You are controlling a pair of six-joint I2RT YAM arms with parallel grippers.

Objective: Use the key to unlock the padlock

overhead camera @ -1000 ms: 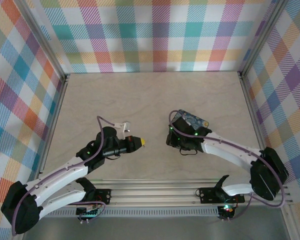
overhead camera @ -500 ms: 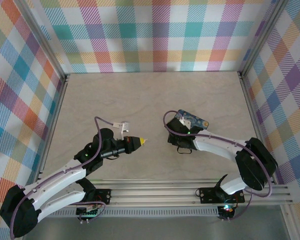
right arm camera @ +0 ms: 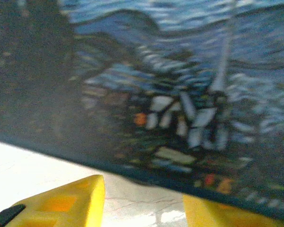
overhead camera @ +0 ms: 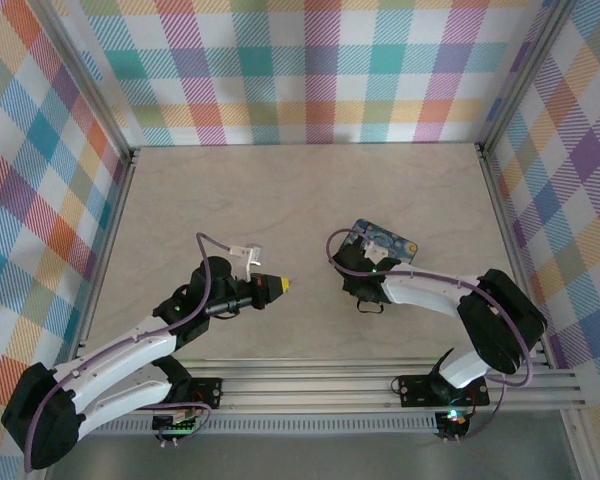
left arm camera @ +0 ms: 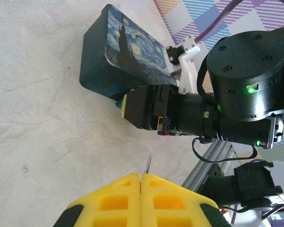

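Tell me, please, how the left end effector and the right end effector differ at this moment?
The left end effector is shut, fingers pressed together; the right end effector's fingers stand apart. The left end effector pinches a thin key, tip poking out; the right end effector is open at the bulky painted box. Both have yellow fingers and aim at the padlock.

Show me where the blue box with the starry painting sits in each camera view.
Top external: the blue box lies right of centre on the pale marbled table.
Left wrist: the blue box is at upper centre, painted face up.
Right wrist: the blue box spans the upper part, close and blurred.
Shared landmark: the table beneath it.
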